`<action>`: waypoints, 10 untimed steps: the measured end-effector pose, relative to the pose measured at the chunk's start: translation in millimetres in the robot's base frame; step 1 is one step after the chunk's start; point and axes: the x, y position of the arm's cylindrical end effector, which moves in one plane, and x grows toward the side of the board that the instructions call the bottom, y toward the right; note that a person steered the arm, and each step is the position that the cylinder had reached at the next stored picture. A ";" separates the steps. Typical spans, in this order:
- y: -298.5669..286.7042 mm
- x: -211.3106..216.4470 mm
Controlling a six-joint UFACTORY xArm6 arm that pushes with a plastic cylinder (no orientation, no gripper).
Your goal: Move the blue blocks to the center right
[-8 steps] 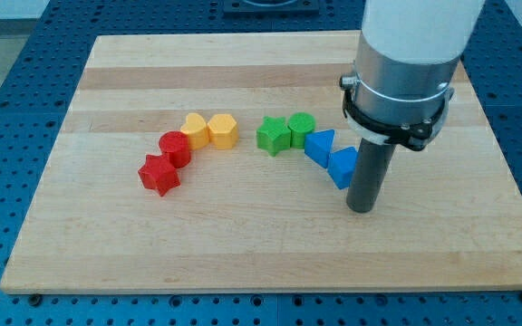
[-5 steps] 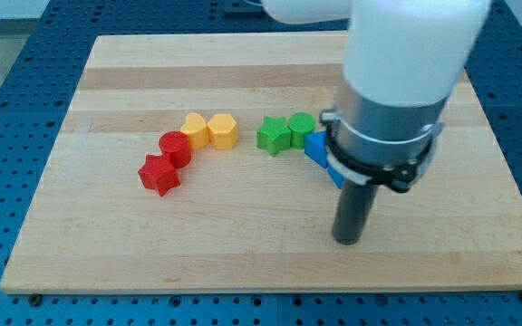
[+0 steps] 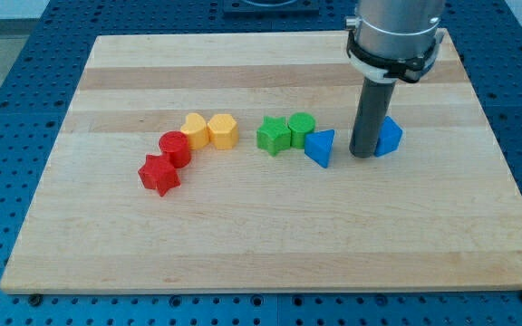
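Observation:
My tip (image 3: 364, 154) rests on the board between the two blue blocks. A blue triangular block (image 3: 320, 148) lies just to the tip's left, apart from it, touching the green cylinder (image 3: 302, 127). A second blue block (image 3: 388, 137) sits right against the rod's right side, partly hidden behind it, so its shape is unclear. Both blue blocks lie right of the board's middle.
A green star block (image 3: 274, 136) sits left of the green cylinder. A yellow block (image 3: 224, 131) and a second yellow block (image 3: 194, 129) lie further left, then a red cylinder (image 3: 175, 148) and a red star block (image 3: 159, 174). The wooden board (image 3: 243, 244) ends near the view's right.
The rod swung down toward the view's bottom, then back up and right. One blue block has moved up and right, away from the other blue block. The other blocks stayed put.

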 end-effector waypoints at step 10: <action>27.3 -7.2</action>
